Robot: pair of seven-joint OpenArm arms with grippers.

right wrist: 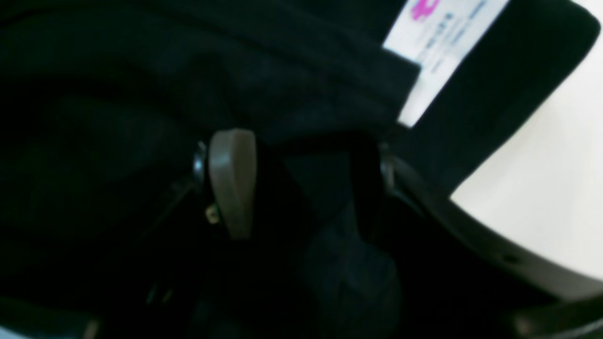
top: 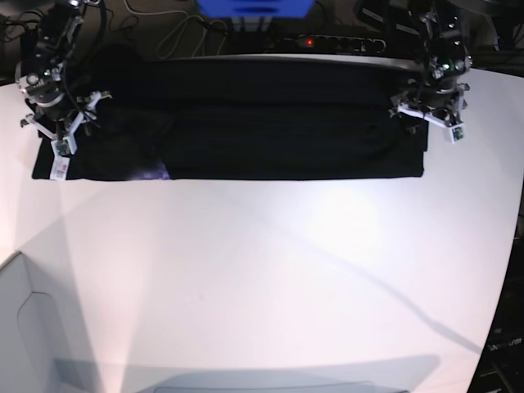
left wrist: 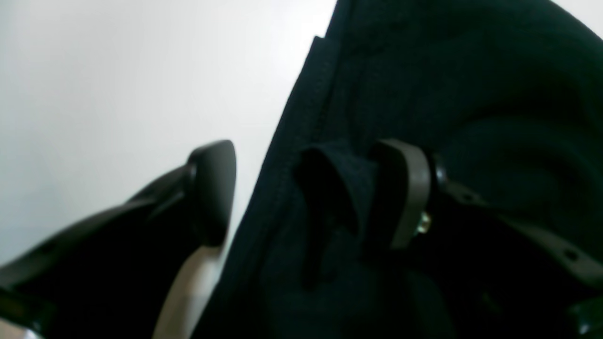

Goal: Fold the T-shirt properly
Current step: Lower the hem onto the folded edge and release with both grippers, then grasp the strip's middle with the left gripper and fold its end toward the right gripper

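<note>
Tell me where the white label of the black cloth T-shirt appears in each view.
Left wrist: not in it.
Right wrist: white label at top right, above the right claw.
Base: at far left, on the shirt's edge.
Shared landmark: the black cloth T-shirt.

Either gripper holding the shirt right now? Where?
Left gripper: open, T-shirt hem fold between jaws, unclamped. Right gripper: straddles a fold near the label; grip unclear.

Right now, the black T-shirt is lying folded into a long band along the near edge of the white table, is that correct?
Not quite: the T-shirt lies in a long band along the far edge of the white table, not the near one. The base view shows it.
</note>
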